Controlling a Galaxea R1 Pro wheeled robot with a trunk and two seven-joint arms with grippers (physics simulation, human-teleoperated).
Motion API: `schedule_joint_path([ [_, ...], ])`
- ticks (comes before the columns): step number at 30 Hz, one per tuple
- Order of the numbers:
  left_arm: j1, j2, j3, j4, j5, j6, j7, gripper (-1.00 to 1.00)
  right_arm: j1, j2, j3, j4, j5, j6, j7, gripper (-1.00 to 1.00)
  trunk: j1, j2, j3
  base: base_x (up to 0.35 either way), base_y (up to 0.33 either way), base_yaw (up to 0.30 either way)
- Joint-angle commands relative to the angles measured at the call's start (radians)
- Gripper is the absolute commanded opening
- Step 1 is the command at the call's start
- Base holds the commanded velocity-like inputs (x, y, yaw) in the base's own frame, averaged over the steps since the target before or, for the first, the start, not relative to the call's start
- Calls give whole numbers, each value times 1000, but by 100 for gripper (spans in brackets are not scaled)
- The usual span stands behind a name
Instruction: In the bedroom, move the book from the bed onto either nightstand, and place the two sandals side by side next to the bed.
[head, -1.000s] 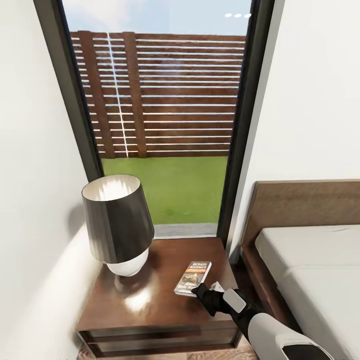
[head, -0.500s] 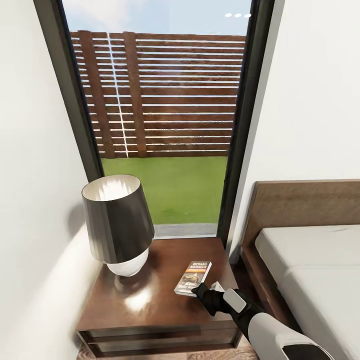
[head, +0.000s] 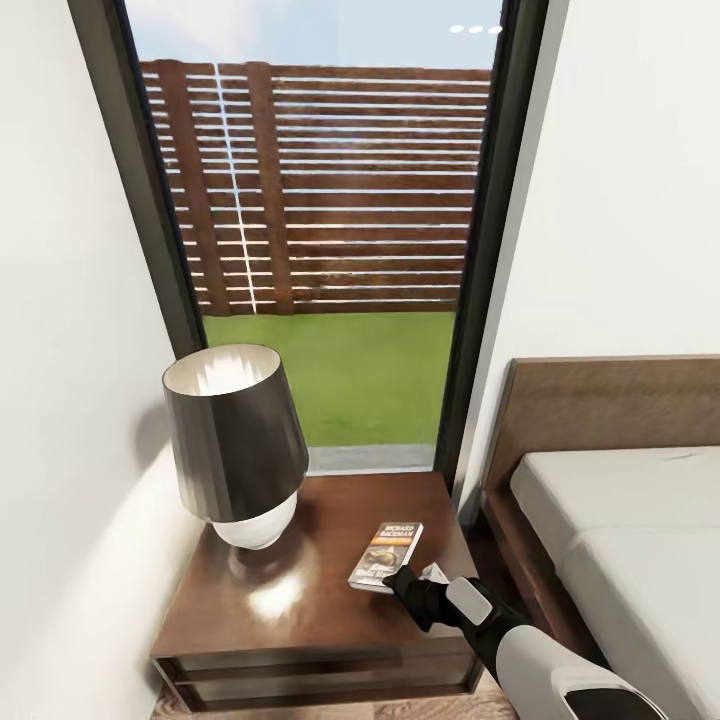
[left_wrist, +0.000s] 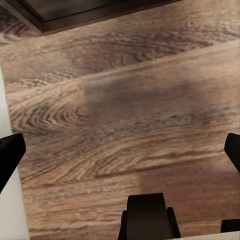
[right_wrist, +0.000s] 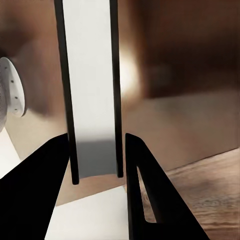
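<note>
The book is held in the air above the glossy top of the nightstand, its near end pinched in the right claw, whose black fingers close on the cover's lower edge; the title end of the book points away from the claw, toward the window. The right wrist view gives what the head view cannot: the book seen edge-on as a pale upright slab with dark borders, set between the two black fingers with both pressed against its sides, so the right claw is shut on it. The head view, in turn, shows the cover's orange band and white lettering, which the wrist view hides. Beyond the claw and to its left on the nightstand stands a table lamp with a dark shade and a white rounded base, well apart from the book; part of that white base appears beside the book in the right wrist view. To the claw's right is the bed with its brown headboard and light-grey mattress, just beside the nightstand. The left claw hangs over the wood-plank floor, its black fingertips spread wide at the frame's edges with nothing between them; a dark furniture edge lies ahead of it.
</note>
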Motion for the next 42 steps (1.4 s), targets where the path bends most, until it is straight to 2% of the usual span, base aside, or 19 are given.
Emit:
schedule_joint_path([
  [1, -1, 1, -9, 0, 10, -3, 5, 100, 0, 0, 0, 0, 0, 3, 1, -100, 0, 0, -1, 0, 0, 0],
  [9, -1, 1, -9, 0, 10, -3, 5, 100, 0, 0, 0, 0, 0, 3, 0, -100, 0, 0, -1, 0, 0, 0],
  [17, -1, 1, -9, -1, 10, -3, 5, 100, -3, 0, 0, 0, 0, 3, 0, -100, 30, -56, -26, 0, 0, 0],
  [37, -1, 1, -9, -1, 10, -3, 5, 100, -11, 1, 0, -1, 0, 3, -7, -100, 30, -56, -26, 0, 0, 0],
  [42, -1, 1, -9, 0, 10, -3, 5, 100, -17, 1, 0, -2, 0, 3, -29, -100, 50, -91, -42, 0, 0, 0],
])
